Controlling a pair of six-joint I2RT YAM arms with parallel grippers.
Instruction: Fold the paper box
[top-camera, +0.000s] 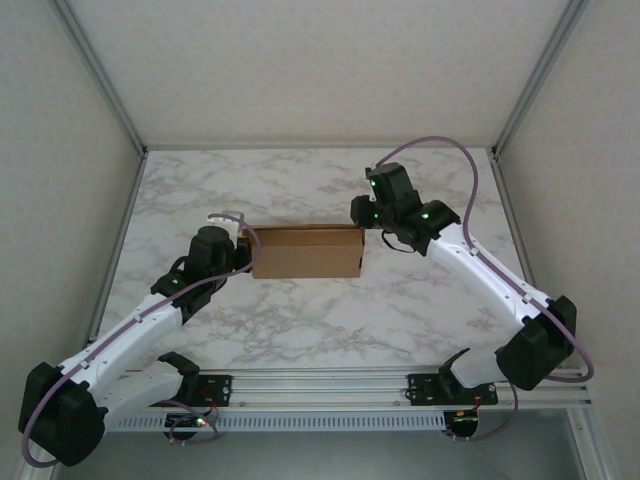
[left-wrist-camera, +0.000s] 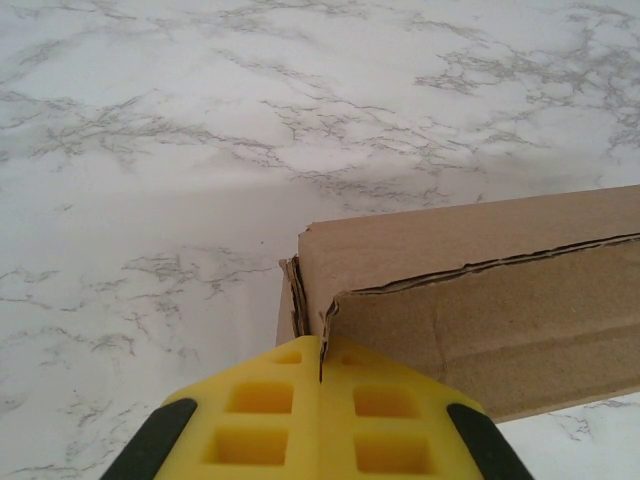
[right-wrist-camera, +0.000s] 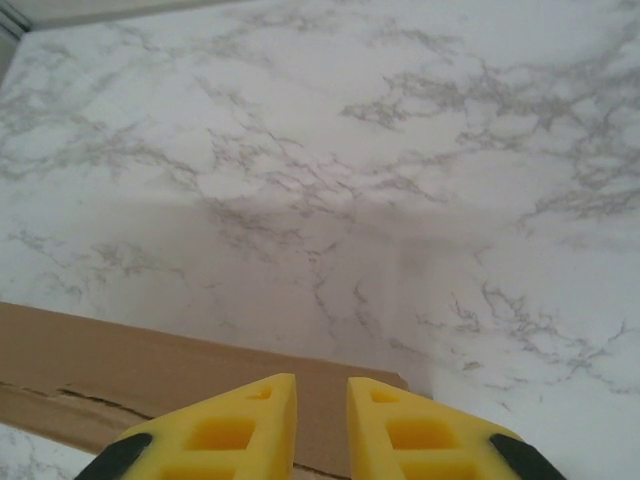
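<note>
The paper box (top-camera: 305, 251) is laid flat about the middle of the table (top-camera: 300, 180), its long sides parallel to the near edge, so that each end can be reached by one arm. The left jaws are shut tight on a thin cardboard edge and are set against the end of the box that faces the table's left edge, where the ragged flap seam meets the corner. They are judged to serve as a stop against sliding. The right jaws are held over the opposite end, parted by a narrow gap, with nothing seen gripped. A press on that end is probably intended. The box appears still open.
</note>
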